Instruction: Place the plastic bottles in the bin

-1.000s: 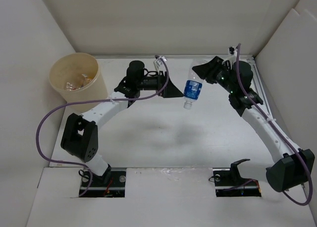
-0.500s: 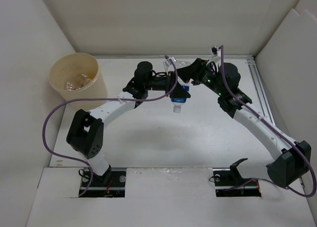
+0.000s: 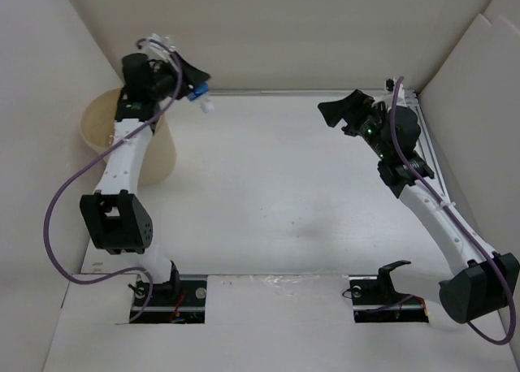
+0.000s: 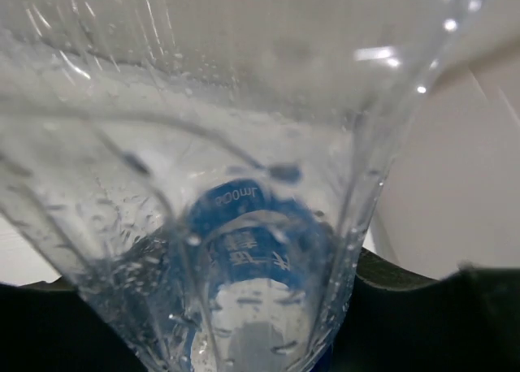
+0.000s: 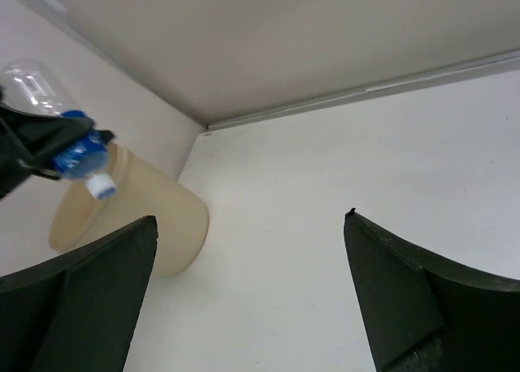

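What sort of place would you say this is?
Probably a lab test cell for robots: plain white panel walls box in a white table, with the left arm and right arm bolted at its near edge.

One bottle (image 3: 197,94), one tan bin (image 3: 161,153), two arms (image 3: 122,165) (image 3: 431,205).

At the far left, the bottle (image 3: 197,95) sits between the left fingers (image 3: 184,69), raised near the bin (image 3: 165,157).

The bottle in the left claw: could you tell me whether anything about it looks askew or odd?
The bottle hangs tilted, cap down, in the left claw near the bin, with droplets inside. Nothing spilled or damaged shows.
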Robot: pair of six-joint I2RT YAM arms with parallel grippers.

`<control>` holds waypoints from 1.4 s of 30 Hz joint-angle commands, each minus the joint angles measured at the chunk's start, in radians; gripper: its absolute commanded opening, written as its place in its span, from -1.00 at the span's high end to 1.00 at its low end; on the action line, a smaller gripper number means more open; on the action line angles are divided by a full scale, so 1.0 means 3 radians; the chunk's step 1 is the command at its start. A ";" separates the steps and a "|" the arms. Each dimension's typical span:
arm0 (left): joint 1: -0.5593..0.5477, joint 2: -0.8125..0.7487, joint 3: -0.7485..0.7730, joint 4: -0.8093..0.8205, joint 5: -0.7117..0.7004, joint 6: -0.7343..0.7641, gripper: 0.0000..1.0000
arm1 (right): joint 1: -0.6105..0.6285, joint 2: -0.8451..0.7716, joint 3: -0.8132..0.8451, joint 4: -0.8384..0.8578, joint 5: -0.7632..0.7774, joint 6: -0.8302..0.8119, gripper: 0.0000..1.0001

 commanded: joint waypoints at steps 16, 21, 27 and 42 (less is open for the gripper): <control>0.1000 -0.0608 0.0059 -0.0934 -0.2982 0.0227 -0.99 | -0.0053 -0.0069 -0.0032 -0.0196 -0.0269 -0.0361 -1.00; 0.1000 -0.0516 0.0233 -0.1092 -0.2946 0.0278 -1.00 | 0.0156 -0.0069 0.0244 -0.0829 0.0297 -0.0642 -1.00; 0.0970 -0.0633 0.0346 -0.1185 -0.2768 0.0456 -1.00 | 0.0468 -0.0161 0.0821 -0.1709 0.1248 -0.0878 -1.00; 0.0765 -0.2820 -0.1504 -0.1093 -0.1049 0.0615 -1.00 | 0.0847 -0.0780 0.1794 -0.3356 0.2349 -0.0990 -1.00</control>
